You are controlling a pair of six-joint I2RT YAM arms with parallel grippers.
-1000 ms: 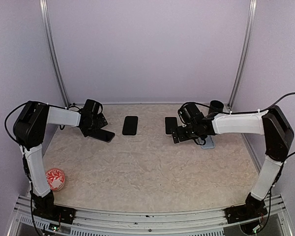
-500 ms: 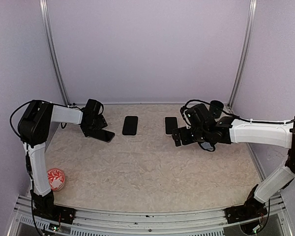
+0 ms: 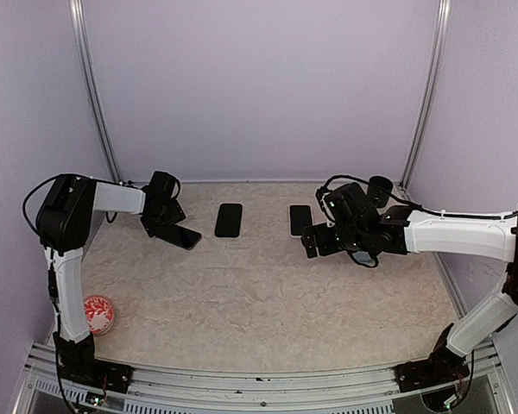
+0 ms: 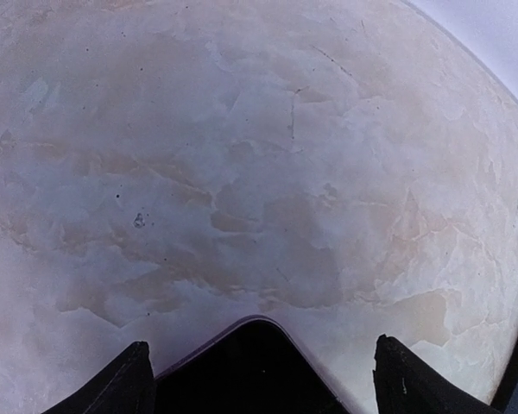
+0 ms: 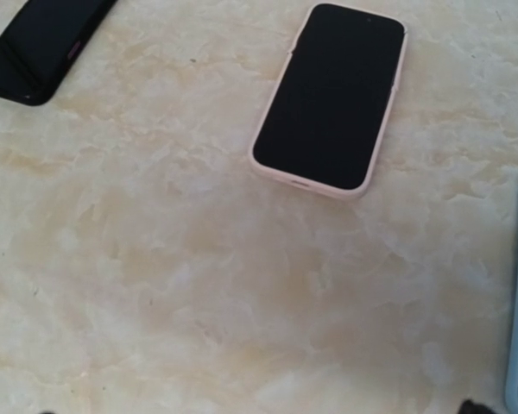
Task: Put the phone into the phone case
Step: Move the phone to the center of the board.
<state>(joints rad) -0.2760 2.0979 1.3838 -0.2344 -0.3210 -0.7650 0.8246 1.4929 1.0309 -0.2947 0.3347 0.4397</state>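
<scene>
The tool [image 4: 265, 385] is pointing down at a marbled beige stone-look surface [image 4: 242, 172], its two dark fingers [image 4: 121, 384] standing wide apart. Between them a flat black slab with a rounded corner and thin purple rim [image 4: 237, 366] is sitting against the left finger, with a gap showing before the right one. A pale lilac wall [image 4: 501, 34] is showing far ahead, rightward.

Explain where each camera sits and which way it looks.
Top external: above, behind the arm bases, looking down on the beige marbled table; both arms show.
Left wrist: facing down at a black phone's corner inside the left end effector.
Right wrist: facing down at a pink-rimmed black phone, which top external also shows; its fingertips barely show.
</scene>
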